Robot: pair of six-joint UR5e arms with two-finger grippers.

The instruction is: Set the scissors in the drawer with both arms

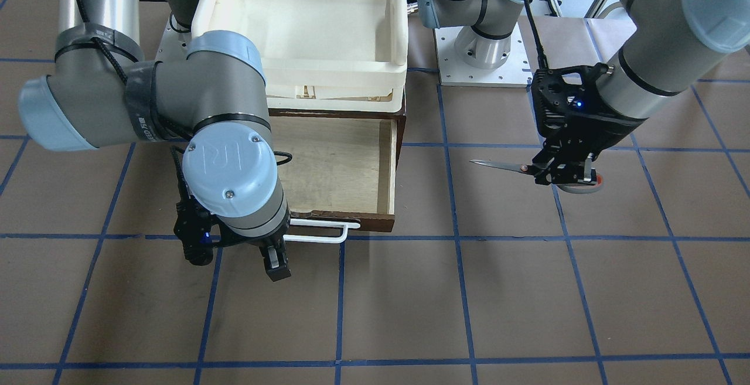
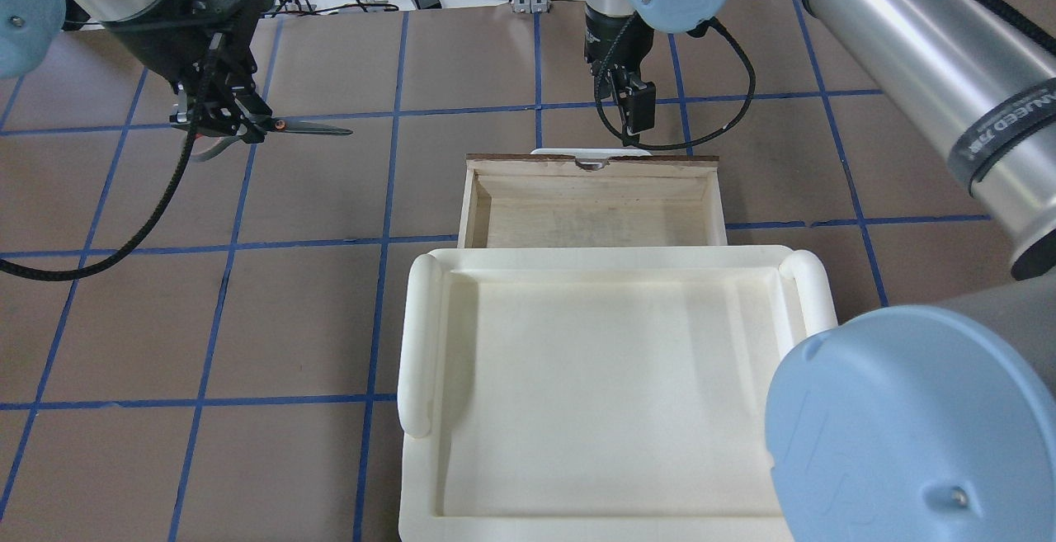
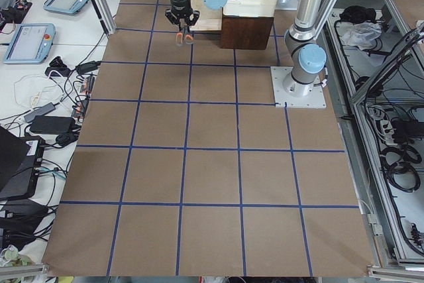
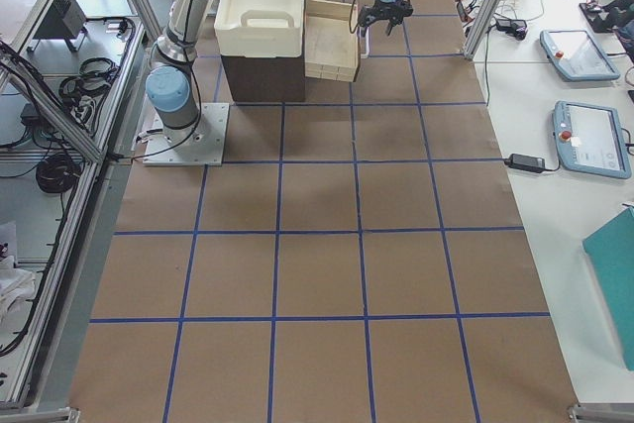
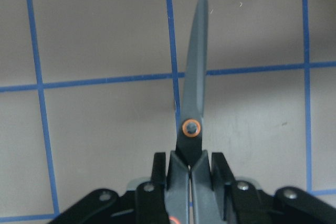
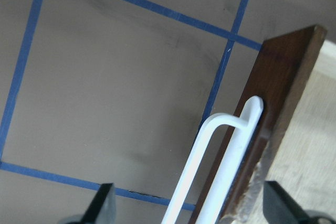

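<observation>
- Overhead exterior: the scissors [image 2: 301,129] are seen at the far left of the table [image 2: 313,319], well apart from the drawer [image 2: 511,162], with the closed blades pointed right towards it.
- The scissors are held by the left gripper [image 2: 221,125], which is clamped on them just behind the pivot. The grey-and-orange handles are mostly hidden beneath the gripper body.
- In the left wrist view, the black fingers [image 5: 220,177] are pressed against both sides of the scissors just below the orange-ringed pivot [image 5: 191,128]. The slim blades are stretched away over a blue tape line.
- The scissors are lifted clear of the table.
- The drawer is pulled out towards the far side, and its pale plywood floor is exposed. Its near part is covered by the cream-white plastic tray [image 2: 417,344] set on the dark brown cabinet [image 3: 246,31].
- The white bar handle [image 2: 577,151] is fixed to the drawer's far face.
- The right gripper [image 2: 637,117] is positioned just beyond that handle, near its right end.
- In the right wrist view, the two fingertips [image 6: 102,208] are spread wide at opposite edges. The handle and the dark drawer front [image 6: 278,114] are framed between them and touched by neither.
</observation>
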